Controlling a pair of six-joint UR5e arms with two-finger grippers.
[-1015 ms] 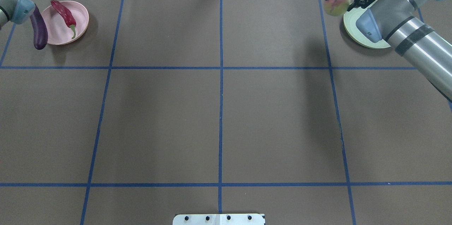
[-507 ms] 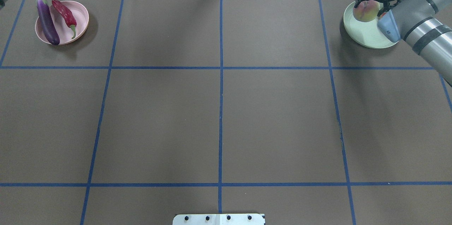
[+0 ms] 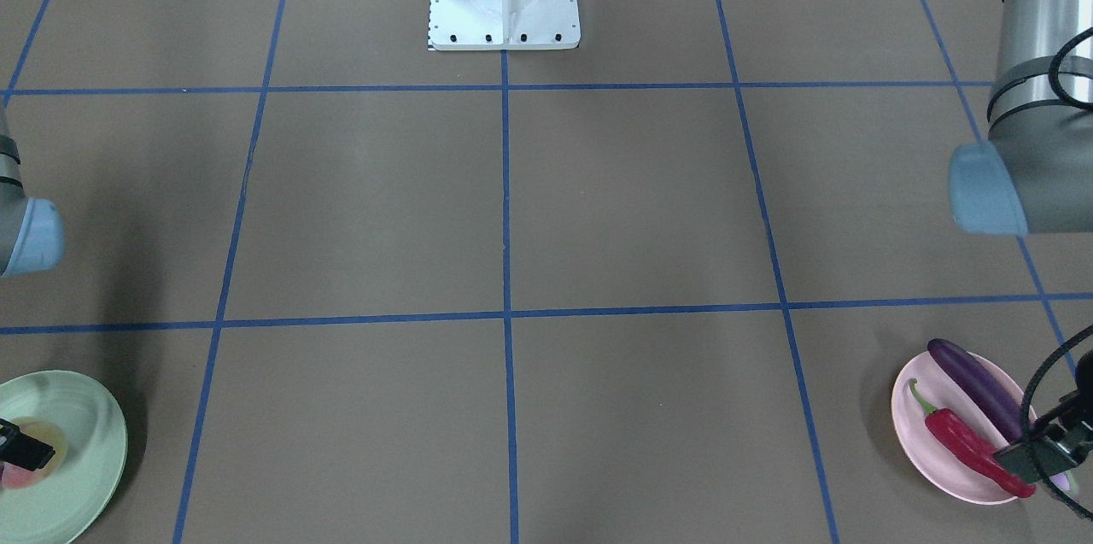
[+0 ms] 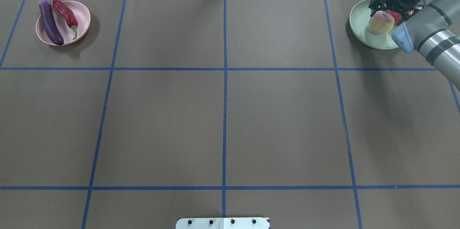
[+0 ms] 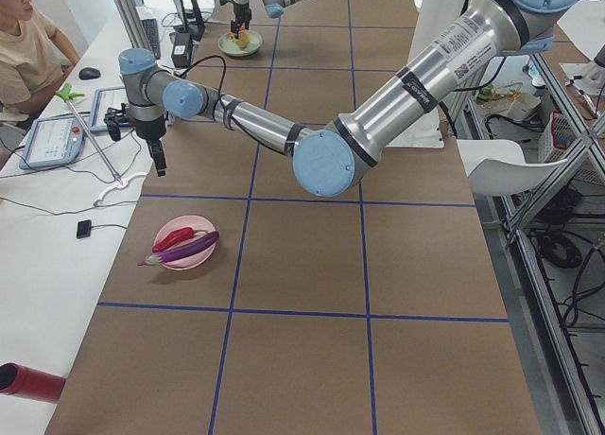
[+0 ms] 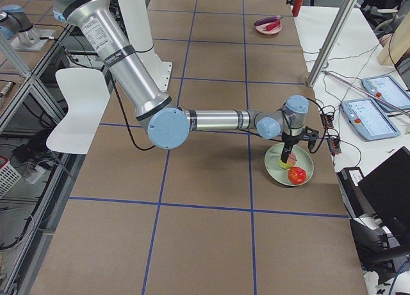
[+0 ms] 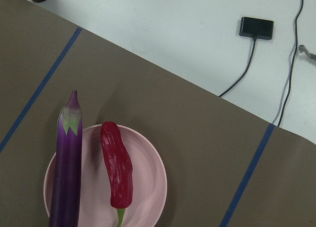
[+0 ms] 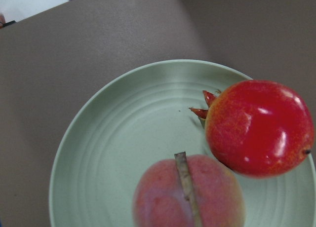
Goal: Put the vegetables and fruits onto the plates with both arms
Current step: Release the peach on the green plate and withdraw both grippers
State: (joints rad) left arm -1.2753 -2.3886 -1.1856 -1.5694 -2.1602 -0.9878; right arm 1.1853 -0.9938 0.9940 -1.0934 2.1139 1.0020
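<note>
Both plates are loaded: vegetables at the table's ten o'clock, fruits at its two o'clock.

Seen from overhead, the pink plate (image 4: 82,16) carries the eggplant (image 4: 50,20) along its nine-o'clock rim, cap end overhanging at eleven. The chili (image 4: 65,13) lies beside it, stem toward six. The green plate (image 4: 360,24) carries the peach (image 4: 380,24) near its centre, stem up, with the pomegranate (image 8: 259,126) against it at about one o'clock. My left arm (image 5: 255,125) is raised above the table. My left pincer (image 5: 159,165) hangs fingers-down, clear of the vegetables; I cannot tell whether its fingers are apart. My right pincer (image 4: 391,6) points down just over the peach; I cannot tell whether it is gripping or spread.
</note>
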